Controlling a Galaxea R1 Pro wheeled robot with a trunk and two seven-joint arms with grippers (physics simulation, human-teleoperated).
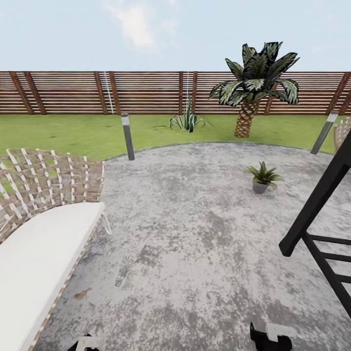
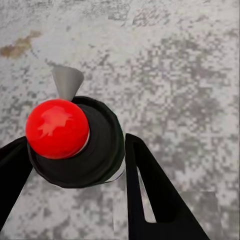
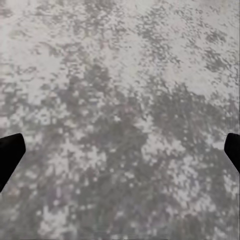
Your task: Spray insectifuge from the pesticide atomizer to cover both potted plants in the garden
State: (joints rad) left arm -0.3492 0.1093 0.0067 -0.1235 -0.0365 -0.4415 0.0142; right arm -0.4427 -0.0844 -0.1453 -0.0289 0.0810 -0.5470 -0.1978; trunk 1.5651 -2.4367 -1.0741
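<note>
My left gripper is shut on the pesticide atomizer, which has a red ball top, a black collar and a grey cone nozzle pointing over the grey patio. One potted plant, a low green rosette in a small pale pot, stands on the patio ahead and to the right. A spiky green plant grows on the lawn near the fence; I cannot see a pot under it. In the right wrist view, my right gripper is open above bare patio. The tops of both grippers peek in at the head view's bottom edge, left and right.
A wicker lounger with a white cushion stands close on the left. A black slanted frame stands close on the right. Two bollard lights mark the patio's rim. A palm stands on the lawn and a slatted wooden fence lies beyond it.
</note>
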